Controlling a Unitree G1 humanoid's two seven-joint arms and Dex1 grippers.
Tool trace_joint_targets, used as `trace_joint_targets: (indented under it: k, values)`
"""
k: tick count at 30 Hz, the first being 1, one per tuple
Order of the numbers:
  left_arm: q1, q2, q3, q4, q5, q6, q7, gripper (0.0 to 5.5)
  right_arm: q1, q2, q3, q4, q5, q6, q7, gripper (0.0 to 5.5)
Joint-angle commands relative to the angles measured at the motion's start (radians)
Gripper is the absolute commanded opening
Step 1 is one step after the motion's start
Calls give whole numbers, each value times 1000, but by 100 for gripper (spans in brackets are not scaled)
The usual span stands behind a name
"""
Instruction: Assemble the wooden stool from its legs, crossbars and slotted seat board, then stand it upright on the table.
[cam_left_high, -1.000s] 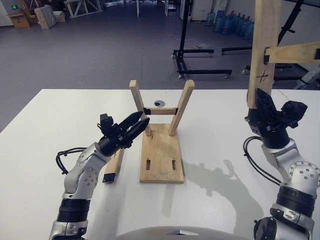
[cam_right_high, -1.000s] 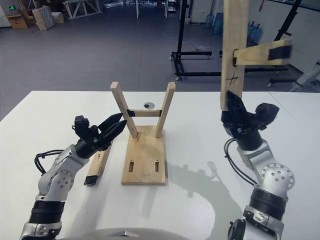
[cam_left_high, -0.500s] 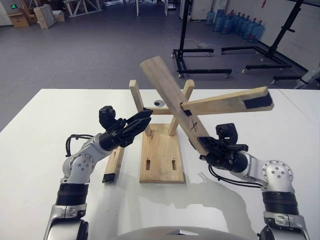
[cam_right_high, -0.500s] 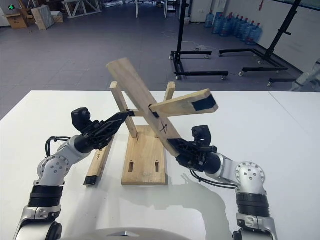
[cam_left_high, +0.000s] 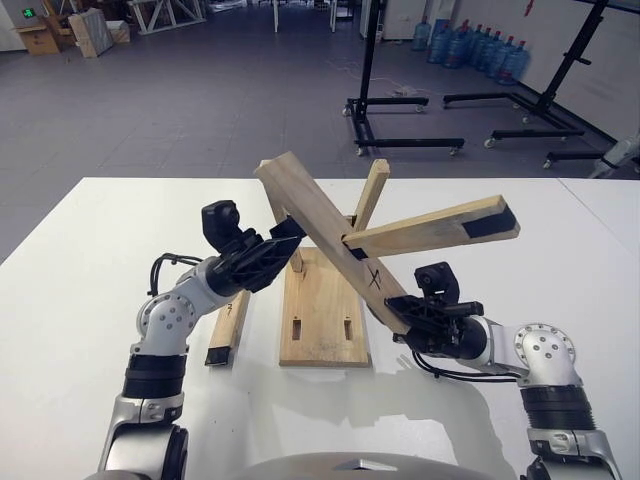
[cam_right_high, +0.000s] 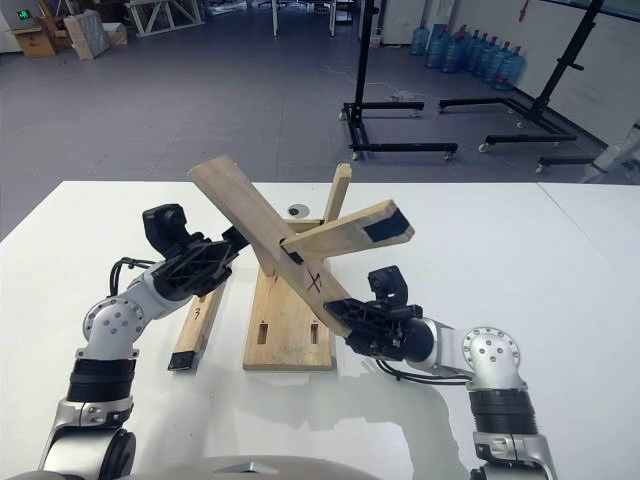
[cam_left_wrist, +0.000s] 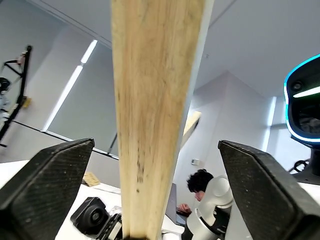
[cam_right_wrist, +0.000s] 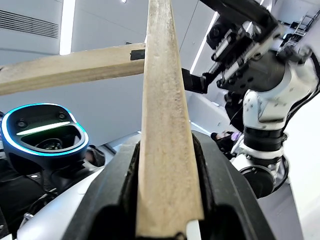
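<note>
Eye views: the right hand (cam_left_high: 400, 308) clenches the low end of a leg (cam_left_high: 318, 212) with crossbar (cam_left_high: 430, 228), tilted over the seat board (cam_left_high: 322, 300) on the surface (cam_left_high: 80, 260), probably aiming for its near slots (cam_left_high: 296, 326); left wrist view: the left hand (cam_left_wrist: 156, 165), released, straddles that leg, about to grip it; right wrist view: both fingers (cam_right_wrist: 117, 200) hug the leg.

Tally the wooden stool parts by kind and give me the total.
Seat board: 1
Legs: 4, two standing in the seat board, one loose leg on the table, one held leg in the right gripper
Crossbars: 2, one on the held leg, one between the standing legs
Total: 7
</note>
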Motion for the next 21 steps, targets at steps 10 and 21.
trace_joint_targets:
  k: [10,21]
  values:
    - [-30,-33,-8,-28,8,-6,-36,456,44,-51,122,28,271,5,-152,113]
    - [-33,-41,-11,-30,22,-20,-57,352,57,-85,185,29,346,-38,-194,113]
